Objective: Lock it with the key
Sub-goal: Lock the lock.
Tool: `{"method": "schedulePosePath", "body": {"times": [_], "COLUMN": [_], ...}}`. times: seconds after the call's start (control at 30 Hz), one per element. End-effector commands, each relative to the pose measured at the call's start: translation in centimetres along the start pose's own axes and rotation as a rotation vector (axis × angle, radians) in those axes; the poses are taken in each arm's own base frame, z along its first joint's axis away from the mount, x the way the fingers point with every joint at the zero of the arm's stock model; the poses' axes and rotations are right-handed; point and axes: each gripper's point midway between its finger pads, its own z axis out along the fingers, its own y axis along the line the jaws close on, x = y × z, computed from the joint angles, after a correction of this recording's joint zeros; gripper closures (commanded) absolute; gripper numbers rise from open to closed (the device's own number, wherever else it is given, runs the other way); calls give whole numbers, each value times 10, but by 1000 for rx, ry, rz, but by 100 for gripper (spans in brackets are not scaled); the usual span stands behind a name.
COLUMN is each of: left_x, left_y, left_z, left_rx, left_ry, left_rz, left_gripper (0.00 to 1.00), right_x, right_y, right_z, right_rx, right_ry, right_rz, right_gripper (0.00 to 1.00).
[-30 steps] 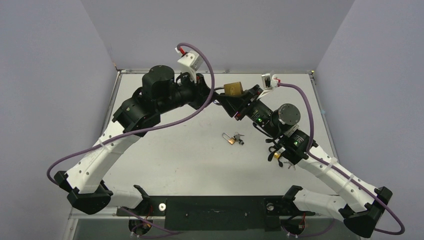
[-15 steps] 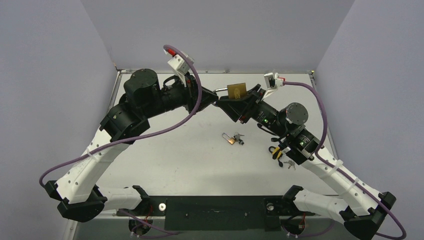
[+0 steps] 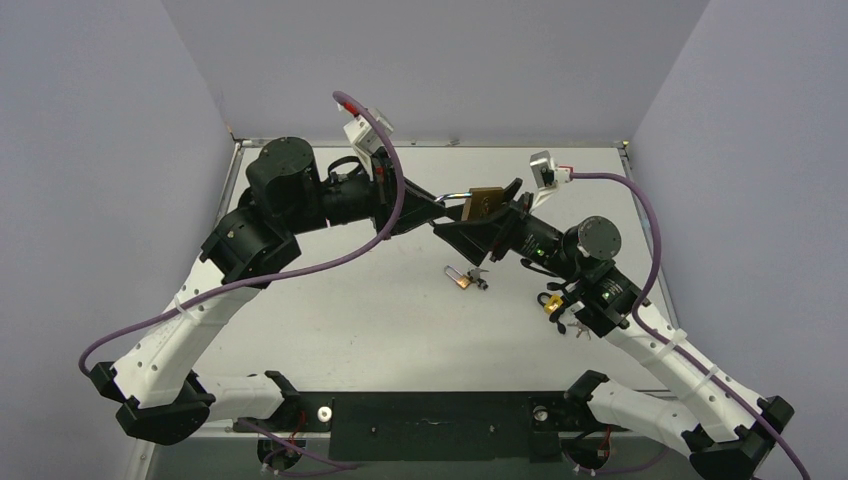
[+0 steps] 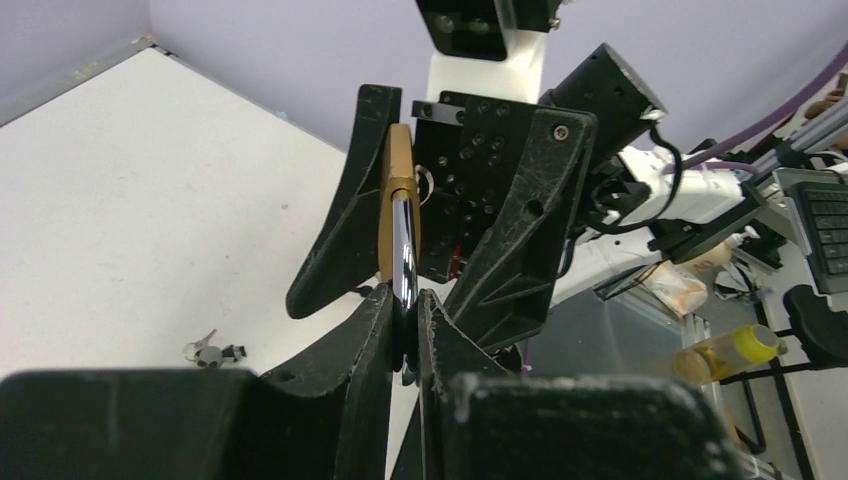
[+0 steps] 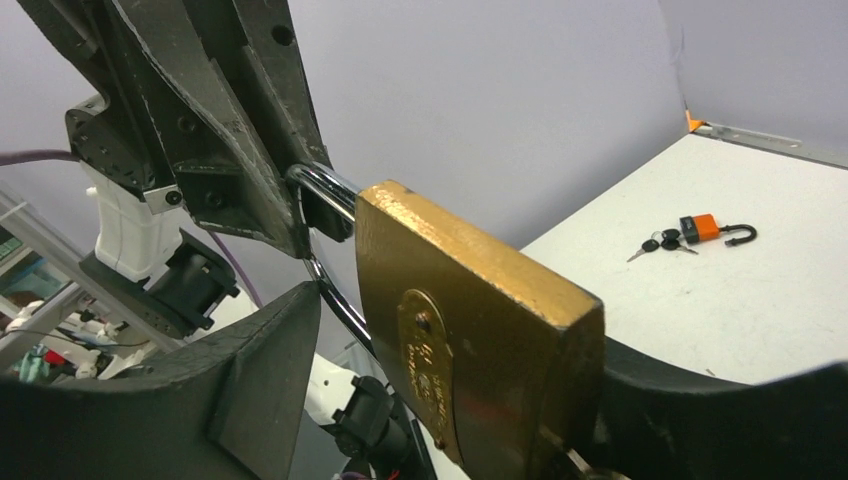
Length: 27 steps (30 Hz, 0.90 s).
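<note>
A large brass padlock [image 3: 487,202] hangs in mid-air over the back of the table. My left gripper [image 3: 455,197] is shut on its chrome shackle [image 4: 404,262], the pads pinching the bar from both sides [image 4: 404,305]. My right gripper [image 3: 487,215] straddles the brass body [image 5: 470,330] with its jaws open: the left finger [image 5: 265,360] stands clear of it and the body leans on the right finger [image 5: 680,400]. A sliver of metal [image 5: 573,460] shows at the padlock's underside; I cannot tell whether it is the key.
A small brass padlock with keys [image 3: 462,276] lies on the white table [image 3: 330,300] under the grippers. A yellow padlock with a key bunch [image 5: 700,228] lies by the right arm [image 3: 553,305]. Purple walls close the back and sides.
</note>
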Motion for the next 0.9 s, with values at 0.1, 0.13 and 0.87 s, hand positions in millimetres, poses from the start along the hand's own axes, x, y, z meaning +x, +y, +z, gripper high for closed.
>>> {"method": "schedulePosePath", "body": {"times": [0.1,0.13,0.87], "left_x": [-60,-61,-112], "left_y": [-51,-49,-49], "left_z": [-24,-24,-23], "left_rx": [198,193,198], "left_ry": [-188,-192,-334], "left_rz": [63,58,-97], "left_gripper": [100,100,100], "right_x": [-20,-26,-32], "right_y": [13,17,29], "right_z": [-10,-12,-13], "right_rx": [-105,-128,-265], "right_ry": [-89,-109,-166], "right_rz": [4,9,58], "right_gripper": [32,30,36]}}
